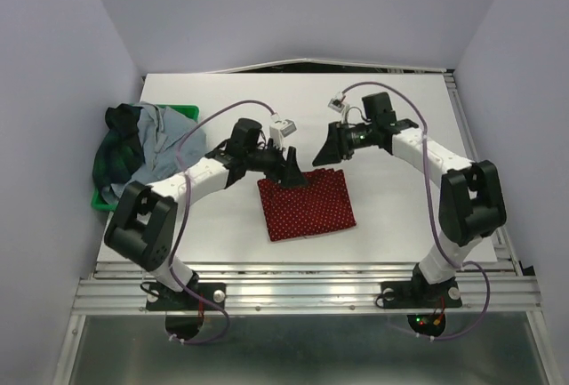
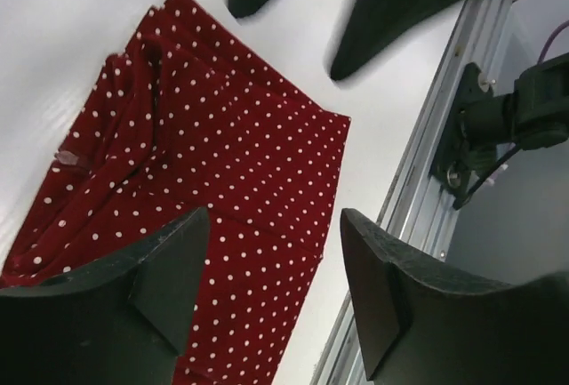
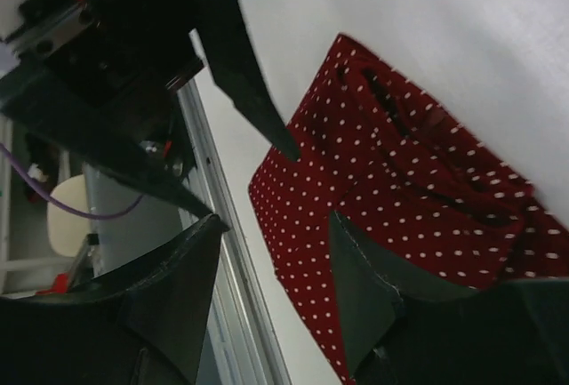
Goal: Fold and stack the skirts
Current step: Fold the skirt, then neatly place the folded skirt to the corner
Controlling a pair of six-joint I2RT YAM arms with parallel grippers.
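Observation:
The dark red dotted skirt (image 1: 307,204) lies folded into a flat rectangle on the white table, near the front middle. It shows in the left wrist view (image 2: 222,163) and the right wrist view (image 3: 391,189). My left gripper (image 1: 291,173) hovers above the middle of its far edge, open and empty. My right gripper (image 1: 339,147) hovers above its far right corner, open and empty. The dark green plaid skirt (image 1: 116,149) and the pale grey-blue skirt (image 1: 160,136) lie heaped together at the left.
The green plastic tray (image 1: 182,111) sits under the heap at the table's left edge. Metal rails (image 1: 302,274) run along the front edge, with both arm bases bolted there. Grey walls close in the sides and back.

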